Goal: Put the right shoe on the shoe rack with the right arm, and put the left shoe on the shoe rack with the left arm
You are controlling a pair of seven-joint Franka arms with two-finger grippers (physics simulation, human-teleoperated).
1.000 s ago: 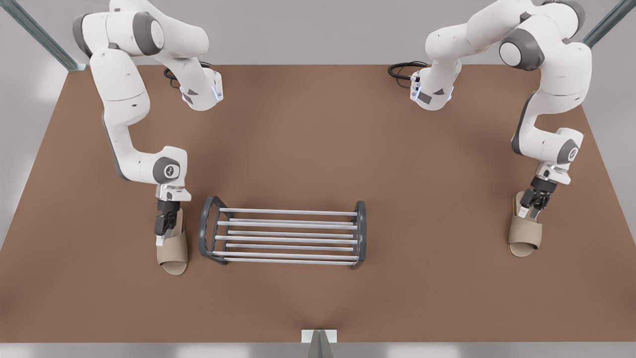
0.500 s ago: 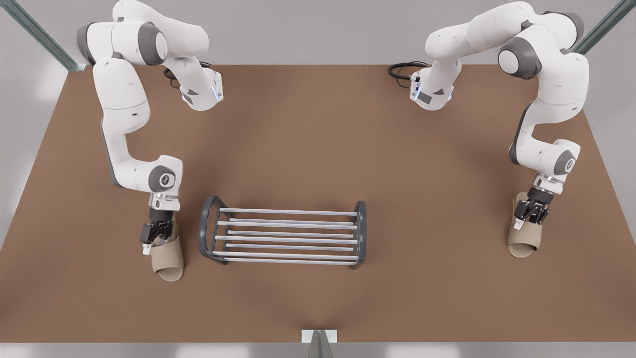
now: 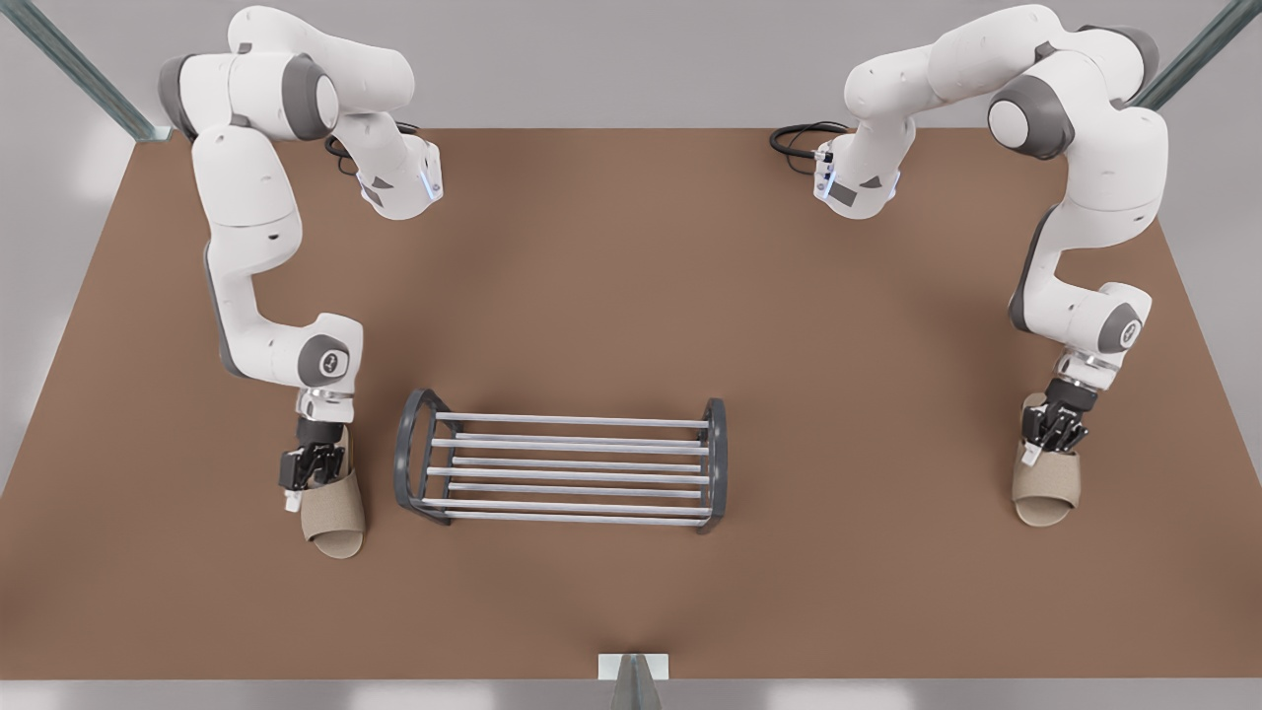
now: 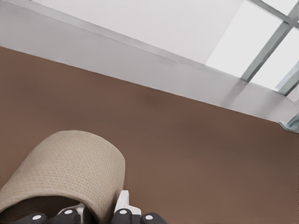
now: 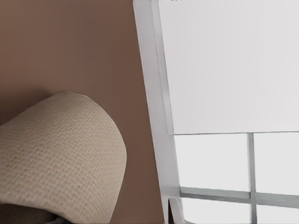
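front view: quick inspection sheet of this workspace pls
surface: brown table, bare apart from the job's things
job's things: shoe rack holds nothing; left slipper beside its end on the front view's left, right slipper far off near the table's edge
clutter: nothing seen
grippers: left gripper clamps the left slipper's strap edge; right gripper at the right slipper's strap edge
cables: black cables coiled by the arm bases
surroundings: grey wall, metal frame posts

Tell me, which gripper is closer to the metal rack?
Left. The left gripper, gripping the left slipper, is just beside the shoe rack; the right gripper, gripping the right slipper, is far off toward the front view's right.
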